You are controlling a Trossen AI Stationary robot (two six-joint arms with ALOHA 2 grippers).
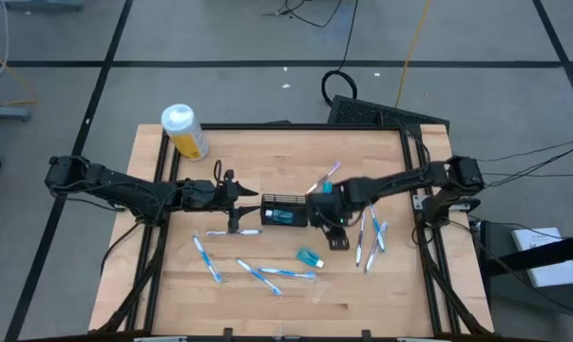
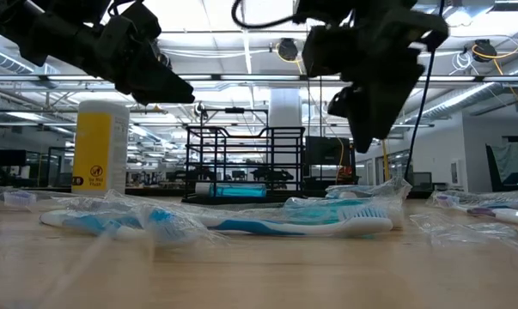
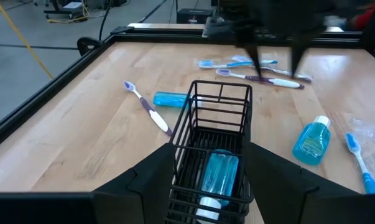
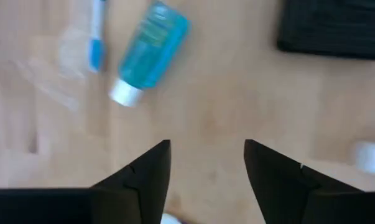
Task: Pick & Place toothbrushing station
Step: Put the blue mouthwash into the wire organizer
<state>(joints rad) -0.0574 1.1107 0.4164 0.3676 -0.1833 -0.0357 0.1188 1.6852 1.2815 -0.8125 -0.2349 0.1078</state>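
Observation:
The black wire-mesh basket (image 1: pixel 284 211) stands on the wooden table's middle with a teal tube (image 3: pixel 218 174) lying inside it. My left gripper (image 3: pixel 212 152) is open just left of the basket (image 1: pixel 242 201) and above it, with its fingers on either side of the basket's near end. My right gripper (image 4: pixel 207 146) is open and empty, pointing down at bare table just right of the basket (image 1: pixel 334 228). A teal bottle (image 1: pixel 310 256) and several white-and-blue toothbrushes (image 1: pixel 210 258) lie loose on the table.
A yellow bottle with a white cap (image 1: pixel 183 131) stands at the far left corner. More toothbrushes lie at the right (image 1: pixel 370 237) and near the front (image 1: pixel 272 275), and a purple one lies behind the basket (image 1: pixel 324 177). Clear wrappers (image 2: pixel 112 215) lie around some of them.

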